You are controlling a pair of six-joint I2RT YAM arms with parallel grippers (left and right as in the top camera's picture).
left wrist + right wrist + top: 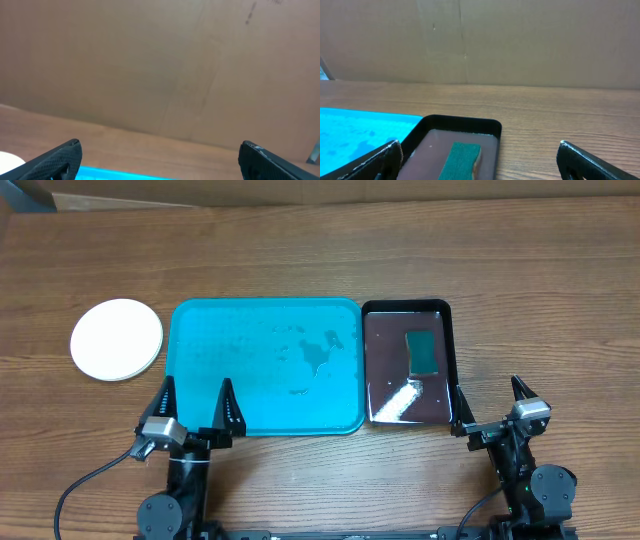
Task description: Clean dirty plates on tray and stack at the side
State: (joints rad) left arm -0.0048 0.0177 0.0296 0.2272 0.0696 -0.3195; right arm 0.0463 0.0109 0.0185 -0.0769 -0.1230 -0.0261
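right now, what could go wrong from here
The turquoise tray has wet patches; a nudge could run them onto the table.
The open left gripper hangs at the tray's near edge, but a forward move would pass well above it.
The black tray looks wet around the sponge, close to the open right gripper; a knock could slop it.

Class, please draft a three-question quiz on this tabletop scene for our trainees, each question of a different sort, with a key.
1. True or false: the white plate lies on the turquoise tray.
2. The green sponge lies: A) in the black tray; B) in the turquoise tray; C) on the bare table.
3. Fill in: the left claw and the right claw both stand ____.
Key: 1 false, it sits on the table left of the tray; 2 A; 3 open.
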